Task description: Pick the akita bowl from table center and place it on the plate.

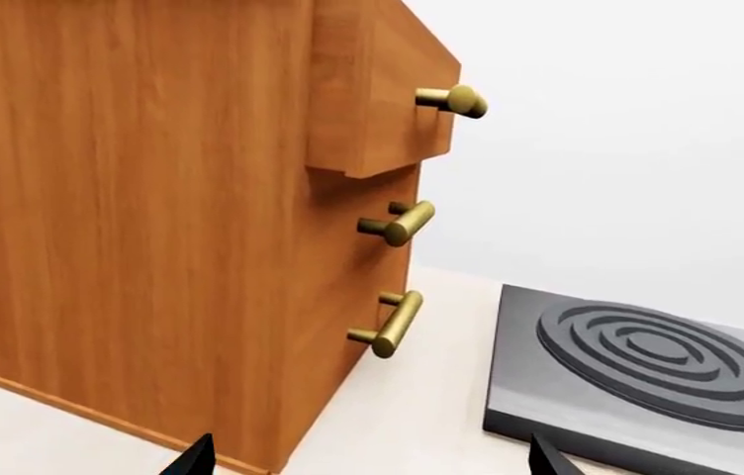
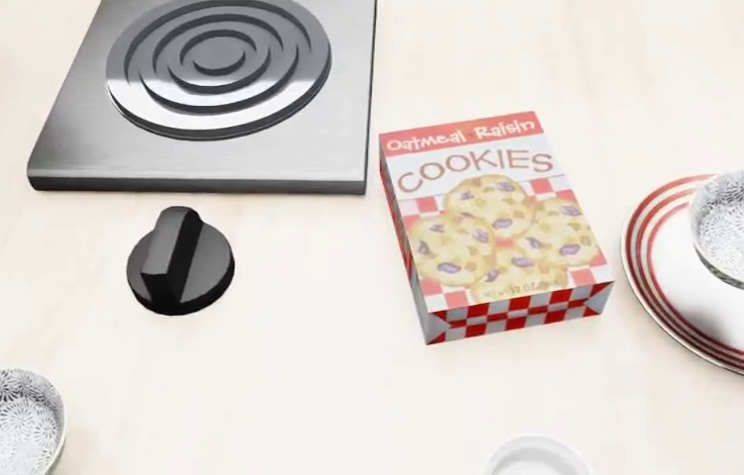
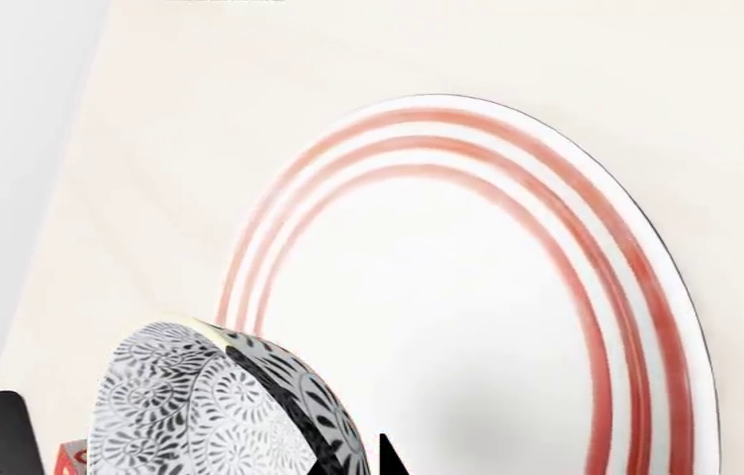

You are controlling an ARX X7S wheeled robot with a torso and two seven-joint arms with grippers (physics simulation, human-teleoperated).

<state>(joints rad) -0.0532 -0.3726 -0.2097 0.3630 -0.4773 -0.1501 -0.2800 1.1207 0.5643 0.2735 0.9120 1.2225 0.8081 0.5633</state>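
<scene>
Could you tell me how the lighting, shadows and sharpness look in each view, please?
Head view: even, soft light; the cookie box and knob cast faint shadows, everything sharp. Left wrist view: the cabinet is crisp, and the burner plate shows a mild sheen. Right wrist view: the plate looks bright, its red rings slightly soft; the akita bowl is cropped.

Plate [image 2: 689,297] cut by the head view's right edge, akita bowl [image 2: 742,237] above it half masked by a dark gripper part — jaw state not readable. Second bowl in the bottom left corner and white cup [image 2: 537,460] below the cookie box, both clipped at the bottom edge. Left gripper [image 1: 372,460] reduced to two dark tips.
</scene>
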